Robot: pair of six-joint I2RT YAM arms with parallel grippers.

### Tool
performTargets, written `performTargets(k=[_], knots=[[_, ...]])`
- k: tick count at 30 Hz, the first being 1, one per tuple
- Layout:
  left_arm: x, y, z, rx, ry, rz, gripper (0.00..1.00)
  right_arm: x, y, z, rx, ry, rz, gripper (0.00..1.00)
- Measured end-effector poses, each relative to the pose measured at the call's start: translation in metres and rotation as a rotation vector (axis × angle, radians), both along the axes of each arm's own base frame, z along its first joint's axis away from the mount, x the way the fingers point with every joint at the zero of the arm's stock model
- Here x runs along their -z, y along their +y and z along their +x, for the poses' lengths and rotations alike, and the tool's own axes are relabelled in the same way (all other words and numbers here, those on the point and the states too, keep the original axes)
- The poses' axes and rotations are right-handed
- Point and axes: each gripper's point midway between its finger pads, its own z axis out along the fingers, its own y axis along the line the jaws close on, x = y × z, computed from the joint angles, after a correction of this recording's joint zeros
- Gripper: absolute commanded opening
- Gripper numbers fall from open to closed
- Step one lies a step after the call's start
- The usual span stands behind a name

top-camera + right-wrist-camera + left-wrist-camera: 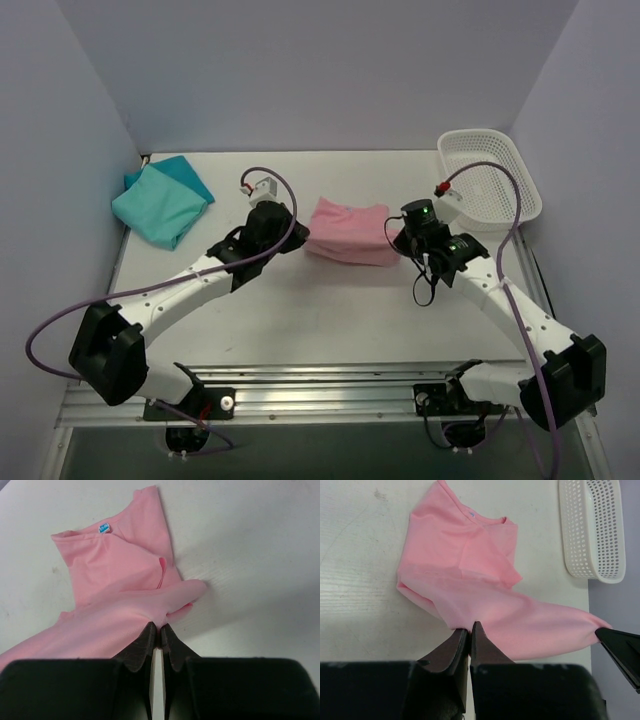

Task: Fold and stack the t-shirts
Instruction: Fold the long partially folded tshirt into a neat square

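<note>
The light pink t-shirt (348, 231) lies partly folded at the table's middle. My left gripper (296, 232) is shut on its left near corner, as the left wrist view shows (469, 628) with the pink cloth (470, 565) pinched between the fingers. My right gripper (399, 240) is shut on its right near corner, and the right wrist view (161, 627) shows the pink shirt (120, 590) pinched and lifted between both fingers. The teal t-shirt (160, 201) lies folded at the far left of the table, untouched.
A white mesh basket (489, 175) stands at the back right, also seen in the left wrist view (592, 530). Purple walls close the table on the left, back and right. Bare table (330, 310) lies in front of the pink shirt.
</note>
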Motion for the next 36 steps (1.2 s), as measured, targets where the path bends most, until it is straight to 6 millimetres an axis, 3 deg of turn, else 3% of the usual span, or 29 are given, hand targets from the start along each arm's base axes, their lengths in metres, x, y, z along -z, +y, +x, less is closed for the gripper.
performTargets(k=[4, 12, 19, 22, 23, 24, 25, 26, 27, 28, 30, 32, 33, 34, 36], knots=[[0.003, -0.003, 0.014, -0.020, 0.005, 0.027, 0.09, 0.017, 0.006, 0.019, 0.004, 0.048, -0.046, 0.00], [0.013, 0.000, 0.065, -0.069, 0.032, 0.037, 0.10, 0.057, 0.016, 0.068, 0.025, 0.137, -0.114, 0.00], [0.039, 0.005, 0.103, -0.082, 0.080, 0.050, 0.13, 0.061, 0.019, 0.104, 0.045, 0.133, -0.109, 0.00], [0.046, 0.003, 0.128, -0.083, 0.087, 0.056, 0.23, 0.056, 0.013, 0.124, 0.068, 0.120, -0.084, 0.00], [0.046, -0.001, 0.141, -0.078, 0.086, 0.055, 0.48, 0.056, 0.009, 0.132, 0.079, 0.118, -0.075, 0.06], [0.042, -0.006, 0.158, -0.063, 0.070, 0.053, 0.65, 0.056, 0.005, 0.141, 0.093, 0.114, -0.067, 0.19], [0.041, -0.013, 0.176, -0.049, 0.065, 0.045, 0.81, 0.055, 0.001, 0.152, 0.113, 0.112, -0.062, 0.59], [0.034, -0.022, 0.200, -0.039, 0.035, 0.028, 0.99, 0.053, -0.003, 0.167, 0.130, 0.097, -0.051, 0.77], [0.027, -0.029, 0.225, -0.029, 0.004, 0.000, 0.94, 0.054, -0.006, 0.184, 0.134, 0.083, -0.042, 0.92], [0.028, -0.038, 0.251, -0.019, -0.011, -0.036, 0.94, 0.052, -0.009, 0.209, 0.139, 0.061, -0.021, 1.00], [0.024, -0.051, 0.307, 0.011, -0.098, -0.148, 0.94, 0.053, -0.015, 0.264, 0.137, 0.011, 0.022, 1.00], [0.040, -0.048, 0.339, 0.032, -0.137, -0.267, 0.94, 0.057, -0.027, 0.314, 0.149, -0.049, 0.050, 1.00], [0.058, -0.039, 0.348, 0.033, -0.126, -0.297, 0.94, 0.063, -0.033, 0.327, 0.151, -0.065, 0.055, 1.00], [0.080, -0.026, 0.351, 0.022, -0.082, -0.301, 0.94, 0.076, -0.044, 0.328, 0.161, -0.046, 0.045, 1.00], [0.131, 0.006, 0.351, -0.030, 0.029, -0.266, 0.94, 0.101, -0.060, 0.311, 0.174, -0.003, 0.023, 1.00]])
